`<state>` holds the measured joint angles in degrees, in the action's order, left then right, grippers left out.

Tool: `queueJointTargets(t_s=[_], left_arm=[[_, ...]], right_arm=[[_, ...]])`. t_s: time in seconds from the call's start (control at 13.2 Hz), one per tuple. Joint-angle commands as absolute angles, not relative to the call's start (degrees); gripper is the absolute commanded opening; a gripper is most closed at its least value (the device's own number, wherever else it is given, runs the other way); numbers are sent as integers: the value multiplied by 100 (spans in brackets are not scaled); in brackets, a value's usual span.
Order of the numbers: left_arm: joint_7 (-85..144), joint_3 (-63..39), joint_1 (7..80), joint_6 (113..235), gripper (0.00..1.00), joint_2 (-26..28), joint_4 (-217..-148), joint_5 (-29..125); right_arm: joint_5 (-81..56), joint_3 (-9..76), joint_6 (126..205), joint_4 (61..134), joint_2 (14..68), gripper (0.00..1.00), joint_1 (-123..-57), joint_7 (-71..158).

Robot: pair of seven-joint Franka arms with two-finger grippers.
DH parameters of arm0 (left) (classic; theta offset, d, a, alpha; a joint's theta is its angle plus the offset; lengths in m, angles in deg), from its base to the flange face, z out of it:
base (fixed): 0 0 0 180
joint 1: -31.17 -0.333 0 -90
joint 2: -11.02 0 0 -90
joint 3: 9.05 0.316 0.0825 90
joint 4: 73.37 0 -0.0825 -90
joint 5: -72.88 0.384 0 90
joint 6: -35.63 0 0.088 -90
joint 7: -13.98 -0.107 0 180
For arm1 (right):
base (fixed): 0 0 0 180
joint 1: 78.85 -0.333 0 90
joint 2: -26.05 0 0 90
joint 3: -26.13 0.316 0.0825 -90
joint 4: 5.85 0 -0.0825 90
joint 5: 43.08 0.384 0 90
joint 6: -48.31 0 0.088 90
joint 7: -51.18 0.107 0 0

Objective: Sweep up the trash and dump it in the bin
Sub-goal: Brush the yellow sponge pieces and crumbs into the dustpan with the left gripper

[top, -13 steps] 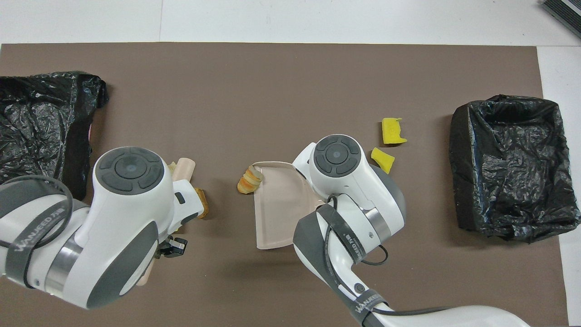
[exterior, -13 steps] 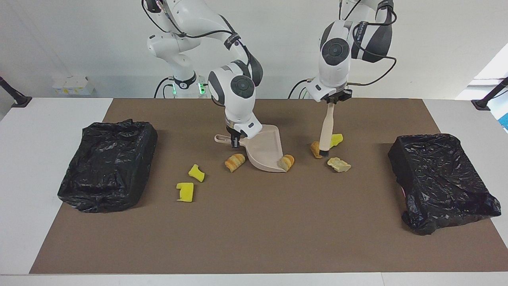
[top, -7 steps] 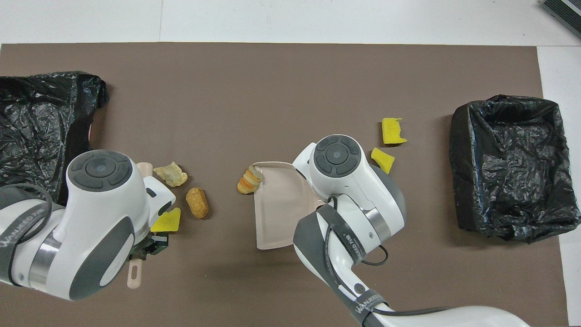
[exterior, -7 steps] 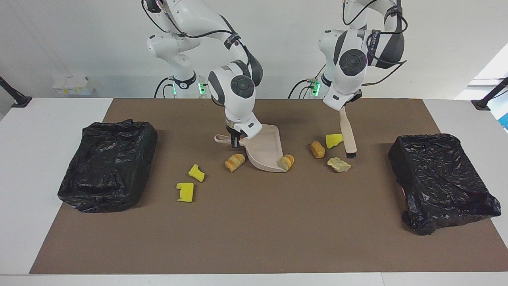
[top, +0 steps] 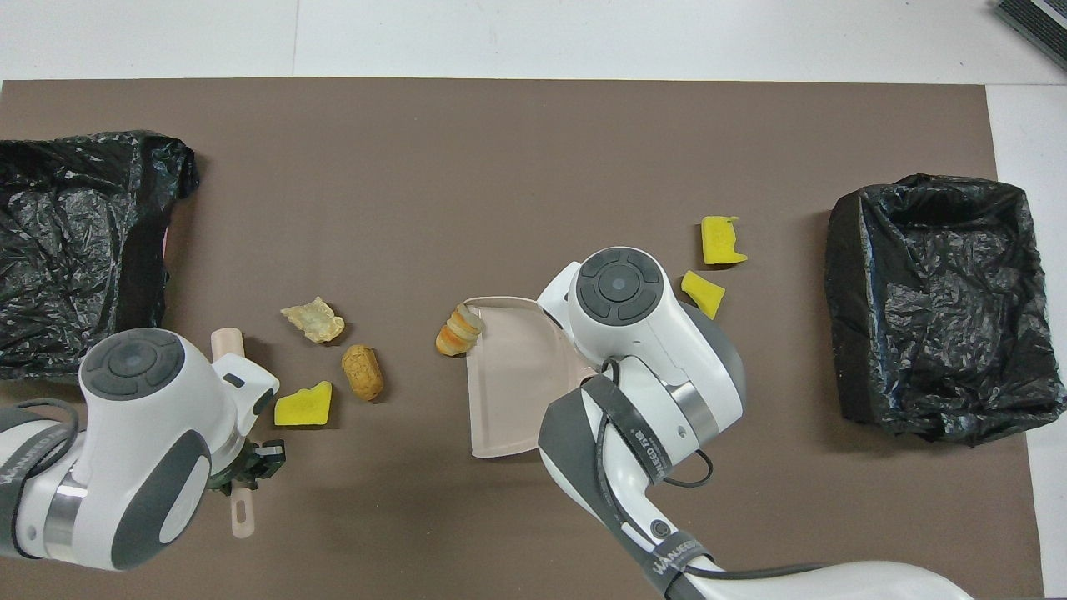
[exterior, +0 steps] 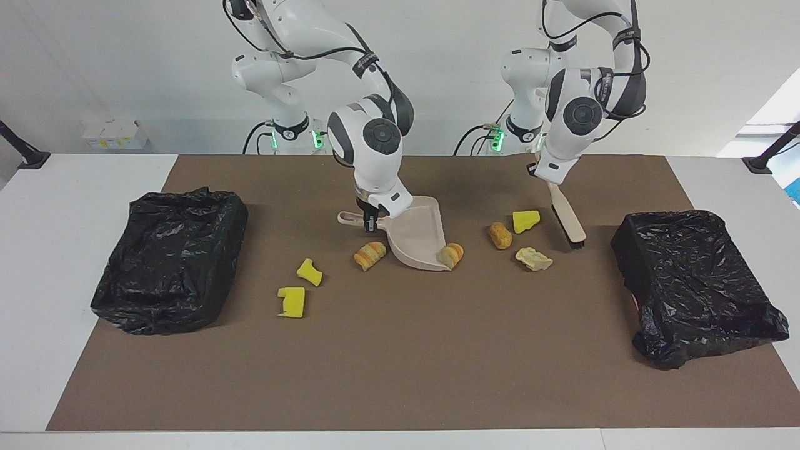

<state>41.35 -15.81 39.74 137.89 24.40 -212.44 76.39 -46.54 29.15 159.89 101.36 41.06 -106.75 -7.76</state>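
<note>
The desk [exterior: 75, 206] carries a brown mat [exterior: 400, 375], with a black-lined bin [exterior: 169, 262] at the right arm's end and a second black-lined bin [exterior: 694, 281] at the left arm's end. Near the middle a beige dustpan [exterior: 415, 240] rests on the mat; its handle is pinched by the right pincer [exterior: 370, 220]. A brush [exterior: 567, 215] is clamped in the left pincer [exterior: 549, 181], tilted, its bristles beside the nearer bin and just clear of three scraps.

The trash is scattered on the mat, none of it in a bin. A bread-like piece [exterior: 450, 255] lies at the pan's lip and another [exterior: 370, 255] at the pan's other corner. An orange-brown lump [exterior: 500, 235], a yellow sponge chunk [exterior: 525, 220] and a pale crumbly lump [exterior: 533, 258] lie between pan and brush. Two more yellow chunks [exterior: 309, 272] [exterior: 292, 302] lie toward the right arm's bin.

A fast stroke could scatter the three scraps past the pan mouth. The piece at the lip could be knocked off to the side. The light pan could be shoved back if the scraps are driven hard into it.

From the facing view the brush bristles and the gripped pan handle are shown. In the overhead view both are hidden under the arms, and the bread-like piece at the pan's other corner is covered too, but the pan floor [top: 508, 392] is shown to be empty.
</note>
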Motion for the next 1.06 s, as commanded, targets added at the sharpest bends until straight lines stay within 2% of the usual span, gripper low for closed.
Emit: queueJointTargets(t_s=[0.0, 0.3, 0.68, 0.99], left_arm=[[4211, -1590, 4083, 14329, 0, 2552, -21566, 7508], [4141, -1599, 4504, 15390, 0, 2017, -21531, 7210], [3667, -1608, 5014, 15534, 0, 1980, -21496, 6816], [3429, -1608, 5804, 15743, 0, 1981, -21417, 5981]], right_arm=[[-4730, 2939, 16037, 10313, 3967, 0, -10645, -991], [-4730, 2939, 16046, 10313, 3967, 0, -10645, -991], [-4730, 2939, 16274, 10383, 3984, 0, -10706, -938], [-4721, 2939, 16477, 10436, 4028, 0, -10733, -912]])
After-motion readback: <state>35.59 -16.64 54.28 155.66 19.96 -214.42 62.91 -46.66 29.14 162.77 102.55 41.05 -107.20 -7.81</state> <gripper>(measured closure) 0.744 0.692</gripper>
